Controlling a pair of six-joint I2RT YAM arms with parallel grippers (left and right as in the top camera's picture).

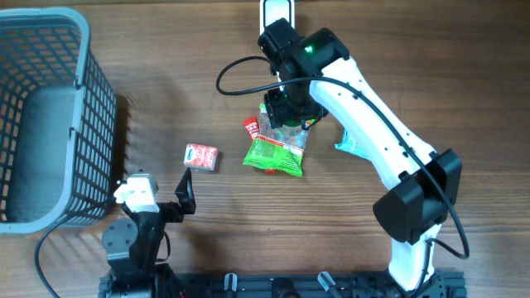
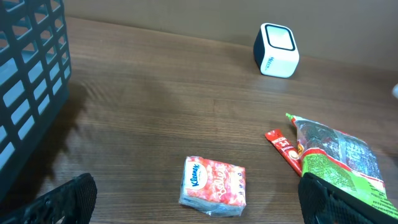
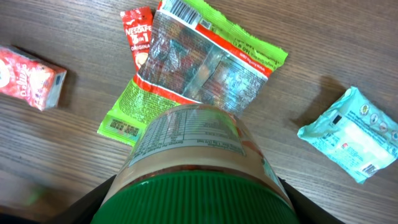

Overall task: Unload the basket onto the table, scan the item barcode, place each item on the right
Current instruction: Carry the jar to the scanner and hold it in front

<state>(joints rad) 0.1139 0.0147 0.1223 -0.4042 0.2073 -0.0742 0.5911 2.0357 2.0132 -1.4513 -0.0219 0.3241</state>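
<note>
My right gripper (image 3: pixel 198 200) is shut on a jar (image 3: pixel 186 138) with a green ribbed lid and a pale printed label, one black finger on each side of it. In the overhead view the right gripper (image 1: pixel 286 112) hangs over the pile at the table's middle, directly above a green snack bag (image 1: pixel 276 156). The white barcode scanner (image 1: pixel 276 12) stands at the far edge and shows in the left wrist view too, scanner (image 2: pixel 277 50). My left gripper (image 1: pixel 159 200) rests near the front left edge, open and empty, with a Kleenex pack (image 2: pixel 213 185) on the table ahead of it.
A red Nescafe sachet (image 3: pixel 138 36) lies beside the green bag (image 3: pixel 208 68). A teal packet (image 3: pixel 351 134) lies to the right, and the Kleenex pack (image 1: pixel 200 156) to the left. A grey mesh basket (image 1: pixel 79 91) fills the left side.
</note>
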